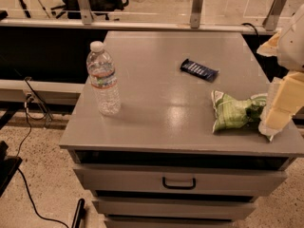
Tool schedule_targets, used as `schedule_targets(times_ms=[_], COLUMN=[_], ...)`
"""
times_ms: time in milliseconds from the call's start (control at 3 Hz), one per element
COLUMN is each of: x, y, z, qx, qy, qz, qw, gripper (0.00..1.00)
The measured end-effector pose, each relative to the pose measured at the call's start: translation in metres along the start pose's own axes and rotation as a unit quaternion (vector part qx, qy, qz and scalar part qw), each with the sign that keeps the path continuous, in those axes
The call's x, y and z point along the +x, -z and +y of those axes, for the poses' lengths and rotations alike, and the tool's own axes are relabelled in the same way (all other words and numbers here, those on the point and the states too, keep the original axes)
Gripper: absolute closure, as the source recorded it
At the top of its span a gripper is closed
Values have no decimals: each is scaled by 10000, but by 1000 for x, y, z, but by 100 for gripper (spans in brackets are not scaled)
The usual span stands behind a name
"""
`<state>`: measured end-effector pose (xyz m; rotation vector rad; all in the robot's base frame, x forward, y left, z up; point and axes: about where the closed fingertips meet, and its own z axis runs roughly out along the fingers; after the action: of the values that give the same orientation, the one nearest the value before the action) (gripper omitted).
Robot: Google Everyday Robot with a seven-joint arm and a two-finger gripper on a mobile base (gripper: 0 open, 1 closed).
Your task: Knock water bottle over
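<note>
The water bottle [103,80] is clear ribbed plastic with a white cap and a thin red and blue label band. It stands upright near the left edge of the grey cabinet top [156,108]. My gripper [278,109] is at the far right edge of the view, over the right side of the top, next to a green snack bag. It is far from the bottle and does not touch it.
A green snack bag [232,112] lies at the right front, below my gripper. A dark blue bar wrapper [199,70] lies in the middle back. Drawers with a handle [179,183] are below. A rail and glass panel run behind. Cables lie on the floor at left.
</note>
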<state>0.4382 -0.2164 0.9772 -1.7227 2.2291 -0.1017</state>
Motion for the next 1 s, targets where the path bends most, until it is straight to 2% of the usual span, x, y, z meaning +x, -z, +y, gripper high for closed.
schedule_targets(times_ms=[333,667,1000], x=[-2,-44,-129], y=[1,0,5], z=[-1,-20,-48], qx=[22,93,239], qy=[19,485,1257], qz=[-19,-198,-727], qw=[10000,9986,9891], gripper=[0,0,0])
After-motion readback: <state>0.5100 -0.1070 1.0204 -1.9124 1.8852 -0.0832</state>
